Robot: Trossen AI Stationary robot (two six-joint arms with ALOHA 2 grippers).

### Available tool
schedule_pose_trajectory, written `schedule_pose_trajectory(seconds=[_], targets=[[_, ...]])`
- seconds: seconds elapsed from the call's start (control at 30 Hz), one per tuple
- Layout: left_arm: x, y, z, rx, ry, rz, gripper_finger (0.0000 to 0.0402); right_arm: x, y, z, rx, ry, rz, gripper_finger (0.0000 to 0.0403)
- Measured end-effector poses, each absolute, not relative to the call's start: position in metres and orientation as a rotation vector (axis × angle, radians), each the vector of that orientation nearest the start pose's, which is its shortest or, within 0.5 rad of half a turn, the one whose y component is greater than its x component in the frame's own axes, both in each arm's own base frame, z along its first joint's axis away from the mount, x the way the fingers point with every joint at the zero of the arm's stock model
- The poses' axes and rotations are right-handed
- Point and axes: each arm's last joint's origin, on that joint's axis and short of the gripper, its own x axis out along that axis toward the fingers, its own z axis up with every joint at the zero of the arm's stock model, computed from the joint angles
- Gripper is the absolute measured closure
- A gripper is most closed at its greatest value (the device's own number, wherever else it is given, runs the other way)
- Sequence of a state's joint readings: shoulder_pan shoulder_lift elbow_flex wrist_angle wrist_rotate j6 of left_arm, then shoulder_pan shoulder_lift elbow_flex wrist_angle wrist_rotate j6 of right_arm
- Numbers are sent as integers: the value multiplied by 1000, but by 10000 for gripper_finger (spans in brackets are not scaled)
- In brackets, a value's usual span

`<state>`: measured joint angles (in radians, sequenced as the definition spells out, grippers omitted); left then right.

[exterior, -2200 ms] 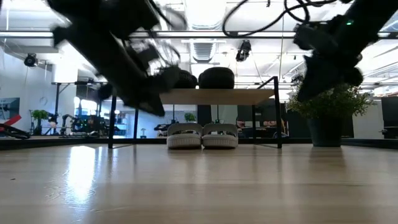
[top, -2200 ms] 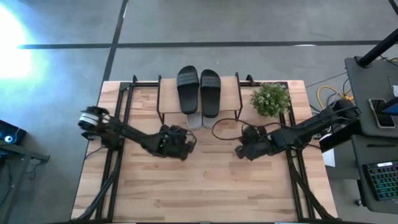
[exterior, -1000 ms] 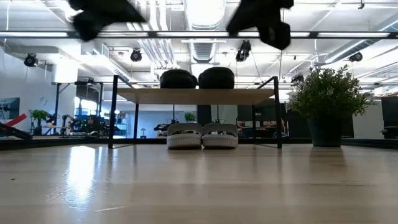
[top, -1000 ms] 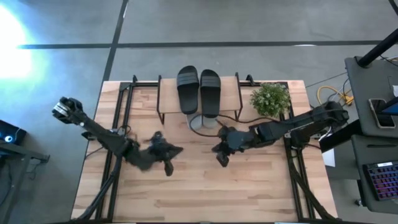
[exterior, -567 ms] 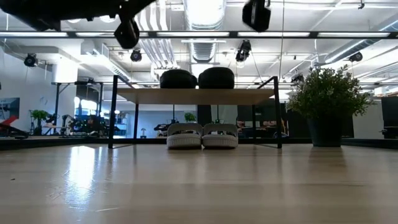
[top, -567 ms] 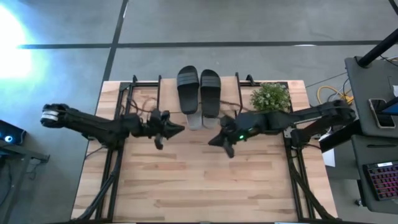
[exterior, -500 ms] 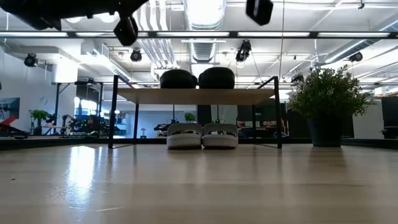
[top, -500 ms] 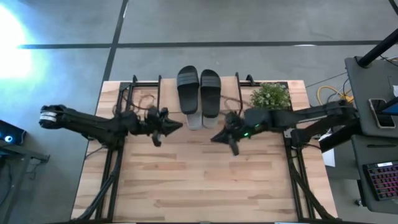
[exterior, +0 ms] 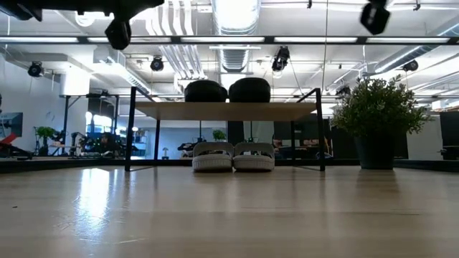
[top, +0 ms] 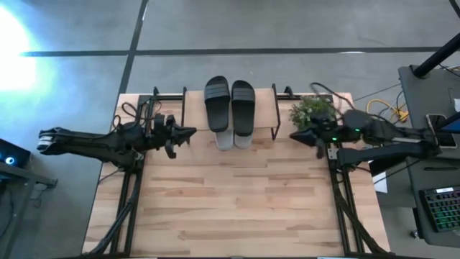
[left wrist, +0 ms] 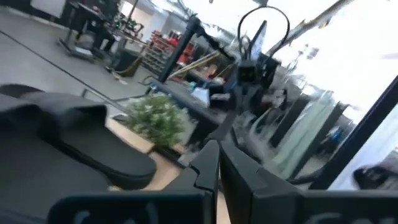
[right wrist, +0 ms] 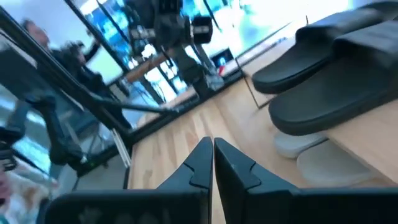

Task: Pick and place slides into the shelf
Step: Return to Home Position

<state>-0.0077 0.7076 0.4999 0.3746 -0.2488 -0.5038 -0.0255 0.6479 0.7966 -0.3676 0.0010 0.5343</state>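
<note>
Closest in, over the wooden surface (top: 230,208), the two dark arms reached in from the sides. The left hand (top: 190,132) hung in the air near the left front corner of the shelf (top: 264,111). Its two fingers (left wrist: 205,165) were clenched together and held nothing. The right hand (top: 295,135) hung in the air on the other side of the shelf, just in front of the plant (top: 314,114). Its fingers (right wrist: 198,163) were pressed together too, with nothing between them. Both hands were well apart from the slides.

A little farther back, the two grey slides (exterior: 213,157) lay side by side on the surface under the shelf, with their ends poking out past its front edge. The two black slides (top: 217,95) lay side by side on the shelf's top board. The shelf stood in the middle at the back of the surface. The green plant stood in a dark pot just to the right of it.
</note>
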Motion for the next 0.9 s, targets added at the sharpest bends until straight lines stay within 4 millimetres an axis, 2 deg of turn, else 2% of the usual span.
schedule_pose_trajectory(seconds=[0.13, 0.3, 0.4, 0.5, 0.7, 0.9], targets=[[158, 5, 298, -384, -177, 226, 402, 112, -5, 327, 555, 126, -142, 394], [149, 5, 298, -341, -145, 232, 402, 85, -7, 318, 606, 53, -240, 394], [141, 5, 293, -271, -74, 245, 402, 71, -7, 315, 711, 29, -239, 394], [132, 5, 290, -261, -39, 250, 402, 63, -7, 316, 636, -3, -220, 394], [111, 5, 268, -252, -19, 246, 402, 65, -6, 299, 471, 35, -199, 394], [92, 6, 225, -347, -83, 237, 402, 81, -5, 263, 444, -25, -121, 394]])
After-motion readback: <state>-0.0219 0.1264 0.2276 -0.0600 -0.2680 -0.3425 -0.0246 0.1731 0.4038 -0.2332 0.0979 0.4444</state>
